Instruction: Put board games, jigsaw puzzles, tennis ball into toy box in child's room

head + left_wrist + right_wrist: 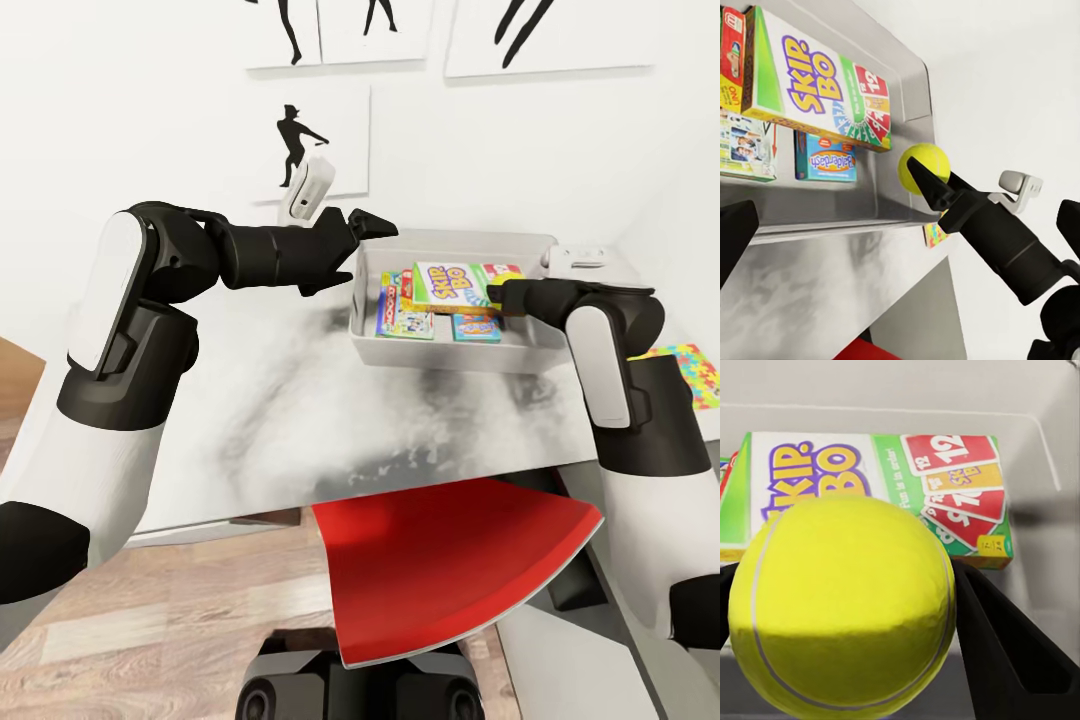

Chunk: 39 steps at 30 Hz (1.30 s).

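Bench (300, 400): light grey top carrying the toy box (455, 352) near its far edge, with a jigsaw puzzle (695, 370) lying flat at the robot's right, outside the box.

Toy box: pale grey bin whose long axis runs left to right across the head view. Inside lie the SKIP-BO box (462, 285), propped at a tilt over the others with its long axis along the bin's, the blue game (477, 328) and another flat colourful box (403, 315) beside it.

Right tool (497, 296): pinching the tennis ball (844, 607) between its two fingers, held at the box's right end, just above the SKIP-BO box's right edge. The ball, being round, has no axis; the box interior lies directly below and to the left.

Left tool (362, 238): jaws spread, holding nothing, hovering at the box's left rim.

Judgement: the right arm is placed to release; the ball should drop inside.
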Motion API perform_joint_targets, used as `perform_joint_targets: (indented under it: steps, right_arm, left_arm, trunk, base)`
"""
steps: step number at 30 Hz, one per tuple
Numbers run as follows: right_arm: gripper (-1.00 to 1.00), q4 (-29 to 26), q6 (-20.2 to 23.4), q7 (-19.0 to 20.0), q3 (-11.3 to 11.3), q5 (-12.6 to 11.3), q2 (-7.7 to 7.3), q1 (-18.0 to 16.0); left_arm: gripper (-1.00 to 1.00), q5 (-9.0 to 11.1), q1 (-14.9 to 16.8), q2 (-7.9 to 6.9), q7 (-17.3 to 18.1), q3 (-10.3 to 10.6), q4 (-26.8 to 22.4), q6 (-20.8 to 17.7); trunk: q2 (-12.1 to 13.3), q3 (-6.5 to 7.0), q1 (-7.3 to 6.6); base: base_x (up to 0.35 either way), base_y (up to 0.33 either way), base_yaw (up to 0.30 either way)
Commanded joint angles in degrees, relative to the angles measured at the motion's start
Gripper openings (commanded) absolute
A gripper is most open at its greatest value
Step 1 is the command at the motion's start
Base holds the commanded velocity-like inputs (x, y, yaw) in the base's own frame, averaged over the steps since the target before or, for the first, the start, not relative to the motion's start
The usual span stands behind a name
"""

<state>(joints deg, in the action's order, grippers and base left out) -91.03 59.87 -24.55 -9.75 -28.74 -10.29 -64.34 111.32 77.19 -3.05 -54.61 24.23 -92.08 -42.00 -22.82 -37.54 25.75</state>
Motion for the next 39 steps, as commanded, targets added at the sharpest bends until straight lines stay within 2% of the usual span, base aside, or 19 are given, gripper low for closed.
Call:
perform_joint_targets:
  steps: [1,12,29,39]
  right_arm:
    - [-1.00,-0.03,0.13,-0.81,-0.12,-0.36,0.01,-0.05]
    - [-1.00,2.58,0.13,-1.89,0.16,0.95,0.45,-0.05]
    - [-1.00,6.12,0.13,-5.17,0.48,1.13,0.55,-0.54]
    - [-1.00,7.54,0.13,-5.82,0.31,1.14,0.88,-0.80]
  left_arm:
    - [1.00,0.47,0.07,-0.02,-0.52,0.03,-0.03,0.05]
    - [1.00,0.45,0.14,-0.01,-0.57,-0.05,-0.03,0.00]
    - [1.00,0.45,0.16,0.08,-0.58,-0.06,-0.03,0.06]
    - [1.00,0.47,0.16,0.07,-0.58,-0.06,-0.03,0.06]
  trunk:
    - [-0.10,-0.09,0.03]
    - [-0.10,-0.13,0.03]
    - [-0.10,-0.13,0.03]
    - [-0.10,-0.13,0.03]
  base:
    - [0.000,0.000,0.009]
    - [0.000,0.000,0.003]
    - [0.000,0.000,0.000]
    - [0.000,0.000,0.000]
